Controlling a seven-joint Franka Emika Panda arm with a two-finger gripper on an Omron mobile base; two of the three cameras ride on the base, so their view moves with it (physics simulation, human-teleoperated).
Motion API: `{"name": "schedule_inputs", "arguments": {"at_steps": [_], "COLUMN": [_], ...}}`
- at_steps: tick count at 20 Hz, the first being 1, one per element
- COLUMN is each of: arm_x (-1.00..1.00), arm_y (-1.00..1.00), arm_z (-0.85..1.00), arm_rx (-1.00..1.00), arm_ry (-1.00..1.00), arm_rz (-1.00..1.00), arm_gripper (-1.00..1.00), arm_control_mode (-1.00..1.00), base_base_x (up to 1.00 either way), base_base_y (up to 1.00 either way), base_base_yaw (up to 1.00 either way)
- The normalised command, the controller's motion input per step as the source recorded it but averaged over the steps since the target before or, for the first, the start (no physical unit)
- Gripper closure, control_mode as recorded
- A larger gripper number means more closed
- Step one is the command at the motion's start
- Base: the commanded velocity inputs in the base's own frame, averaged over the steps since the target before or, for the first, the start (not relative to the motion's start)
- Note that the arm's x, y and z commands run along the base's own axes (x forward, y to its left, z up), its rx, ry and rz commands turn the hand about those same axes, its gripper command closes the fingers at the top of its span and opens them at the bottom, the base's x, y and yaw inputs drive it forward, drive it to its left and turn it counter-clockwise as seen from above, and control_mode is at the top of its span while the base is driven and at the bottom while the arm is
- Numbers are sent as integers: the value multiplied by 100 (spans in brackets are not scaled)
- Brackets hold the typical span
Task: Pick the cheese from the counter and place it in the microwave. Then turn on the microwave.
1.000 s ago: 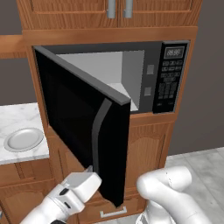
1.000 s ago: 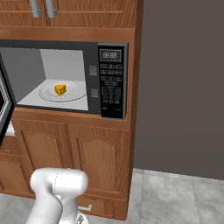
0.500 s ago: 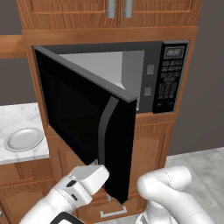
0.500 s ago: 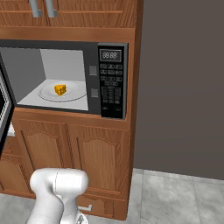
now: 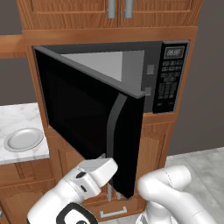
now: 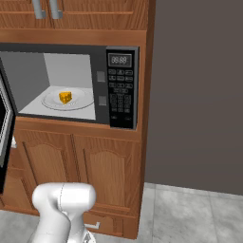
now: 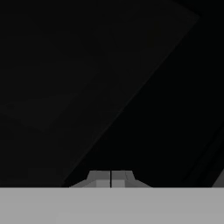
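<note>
Inside the microwave (image 6: 121,90), the little orange cheese (image 6: 65,97) sits on a round plate (image 6: 80,100) on the light grey floor, around the middle of the inside. Down low, the gripper (image 7: 111,178) has its two tips pressed together with nothing between them, and it is right up against the dark glass of the door (image 5: 83,118), near the door's bottom edge and its curved handle (image 5: 112,131). Over on the left, a grey dish (image 5: 23,139) rests on the white counter (image 5: 17,118).
</note>
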Motion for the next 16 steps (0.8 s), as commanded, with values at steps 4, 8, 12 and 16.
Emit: {"name": "schedule_inputs", "arguments": {"at_steps": [4, 8, 12, 16], "arm_x": [10, 13, 15, 14], "arm_y": [-29, -30, -31, -29], "arm_z": [9, 9, 8, 7], "arm_rx": [2, 2, 2, 2], "arm_ry": [0, 0, 0, 0], "arm_rz": [0, 1, 1, 1], "arm_gripper": [100, 100, 100, 100], "arm_control_mode": [-100, -100, -100, -100], "base_base_x": [0, 0, 0, 0], "base_base_y": [0, 0, 0, 0], "base_base_yaw": [0, 0, 0, 0]}}
